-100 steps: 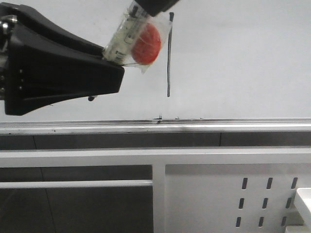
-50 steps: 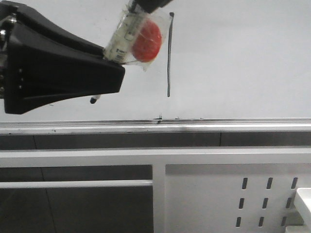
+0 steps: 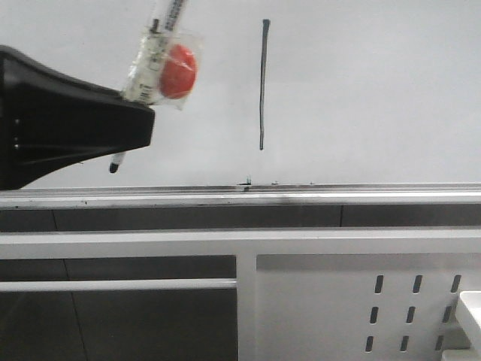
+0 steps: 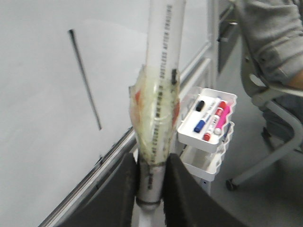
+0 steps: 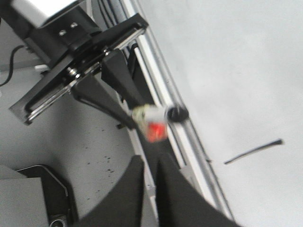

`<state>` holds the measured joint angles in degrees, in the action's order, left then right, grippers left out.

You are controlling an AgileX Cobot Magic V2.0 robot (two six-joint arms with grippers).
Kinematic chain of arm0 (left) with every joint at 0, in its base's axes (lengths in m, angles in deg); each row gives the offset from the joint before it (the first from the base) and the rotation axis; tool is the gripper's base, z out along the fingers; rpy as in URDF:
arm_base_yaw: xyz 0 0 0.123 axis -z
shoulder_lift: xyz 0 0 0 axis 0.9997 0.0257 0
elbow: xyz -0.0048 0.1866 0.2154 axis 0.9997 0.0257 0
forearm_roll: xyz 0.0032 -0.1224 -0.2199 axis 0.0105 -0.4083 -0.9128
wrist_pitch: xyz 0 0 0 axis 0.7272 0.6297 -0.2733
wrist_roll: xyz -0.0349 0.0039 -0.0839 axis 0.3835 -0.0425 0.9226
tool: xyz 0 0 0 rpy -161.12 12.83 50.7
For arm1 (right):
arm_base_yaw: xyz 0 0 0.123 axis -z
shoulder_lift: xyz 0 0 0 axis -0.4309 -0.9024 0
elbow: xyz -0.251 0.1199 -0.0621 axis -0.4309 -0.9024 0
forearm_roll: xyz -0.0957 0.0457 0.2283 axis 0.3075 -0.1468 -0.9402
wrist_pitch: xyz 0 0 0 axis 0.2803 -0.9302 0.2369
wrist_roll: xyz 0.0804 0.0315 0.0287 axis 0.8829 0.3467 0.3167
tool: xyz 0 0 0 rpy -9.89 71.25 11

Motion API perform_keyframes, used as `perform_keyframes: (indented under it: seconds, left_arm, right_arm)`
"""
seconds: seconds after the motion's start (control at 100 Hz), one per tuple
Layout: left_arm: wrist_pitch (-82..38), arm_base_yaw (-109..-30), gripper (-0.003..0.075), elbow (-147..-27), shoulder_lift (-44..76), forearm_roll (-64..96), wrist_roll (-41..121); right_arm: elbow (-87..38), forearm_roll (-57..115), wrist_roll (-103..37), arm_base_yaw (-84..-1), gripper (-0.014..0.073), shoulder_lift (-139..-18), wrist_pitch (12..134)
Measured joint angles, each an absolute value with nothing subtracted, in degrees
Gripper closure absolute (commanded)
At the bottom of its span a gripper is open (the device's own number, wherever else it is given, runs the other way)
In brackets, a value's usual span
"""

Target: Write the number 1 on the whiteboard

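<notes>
— Looking at the whiteboard (image 3: 376, 90): where is the number 1 (image 3: 263, 83)?
— Drawn upright above the silver ledge (image 3: 301, 197), well clear of the small smudges there.
— Left gripper (image 4: 151, 189)?
— Jaws clamped on the marker pen (image 4: 161, 71), taped wrap with a red patch (image 3: 176, 71) round its barrel; dark tip (image 3: 114, 167) low, just off the board, left of the stroke.
— Right gripper (image 5: 147, 179)?
— Jaws together, nothing between. Seen past them: marker, left arm, stroke.
— Anything else?
— Small tray (image 4: 208, 123) of coloured markers, slotted white panel (image 3: 406, 308).

Left gripper (image 5: 142, 124) around marker (image 5: 158, 116)
</notes>
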<state>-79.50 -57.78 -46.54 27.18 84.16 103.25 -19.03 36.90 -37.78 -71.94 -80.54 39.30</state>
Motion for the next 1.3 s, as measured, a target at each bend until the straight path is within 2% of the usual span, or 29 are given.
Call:
perform_keyframes:
  seconds: [0.31, 0.57, 1.02, 1.3]
  left_arm:
    - [-94.3, -57.8, 0.074, -34.6, 27.2, 52.1, 92.0]
    - [-97.3, -57.8, 0.074, -33.3, 27.3, 41.2, 91.1]
    - [-99.7, -52.8, 0.074, -34.1, 43.0, 38.5, 93.8]
    - [-99.9, -51.9, 0.074, -40.1, 44.8, 38.2, 93.7]
  right_arm:
    - [-22.6, 45.3, -29.0, -71.9, 0.0663, -71.5, 39.6]
    - [-33.4, 54.7, -18.5, -71.9, 0.0663, -66.9, 55.0]
    - [-37.1, 55.6, -17.2, -71.9, 0.0663, -67.5, 59.8]
    - [-37.1, 55.8, -17.2, -71.9, 0.0663, -67.5, 59.9]
